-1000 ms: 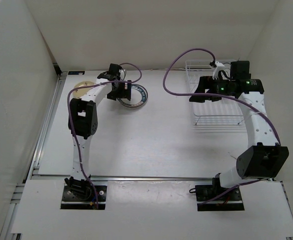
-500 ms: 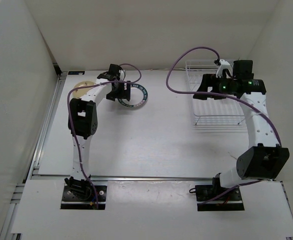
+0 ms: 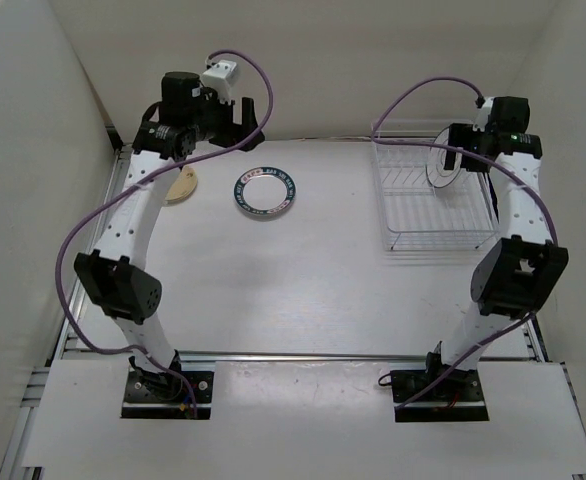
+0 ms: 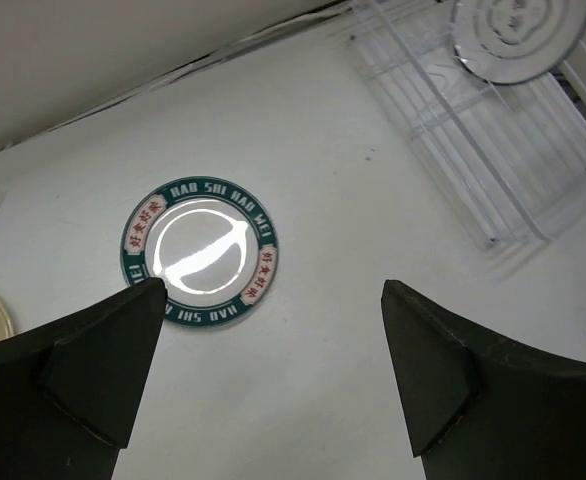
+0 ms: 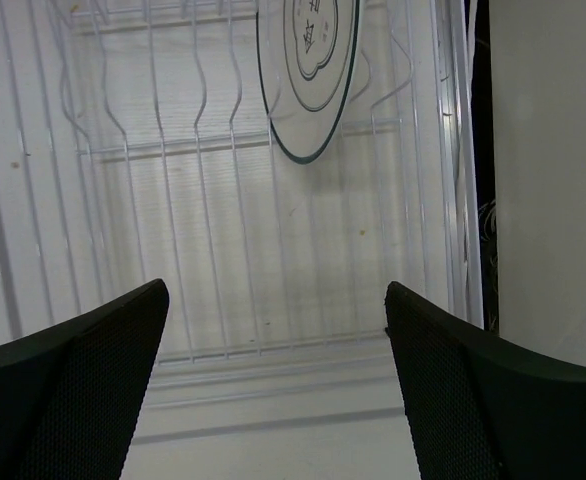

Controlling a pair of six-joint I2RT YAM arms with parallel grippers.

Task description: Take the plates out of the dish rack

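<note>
White wire is being seen forming the dish rack [image 3: 435,215], which is sitting at the right rear of the counter [image 3: 303,280], just beside the right wall. A white plate [image 5: 308,75] is being propped on edge by the bars in the rack's far half. It is leaning slightly, with its plane running roughly near-to-far and its broad face turned toward the left side.

The right jaws are being held spread wide and empty above the rack. The white plate is being seen beyond them, roughly on their midline and well apart from both fingertips [image 5: 93,380].

The left jaws are likewise being held released, grasping nothing, raised high over the counter's left rear. The green-ringed plate [image 4: 199,252] is being seen lying flat below them, nearer their left finger and untouched. A cream-tan plate [image 3: 181,186] is being partly hidden by the left arm. It is lying flat to the left of the ringed one and apart from it.

Bare counter is being left open between the green-ringed plate and the rack, and across the whole near side.
</note>
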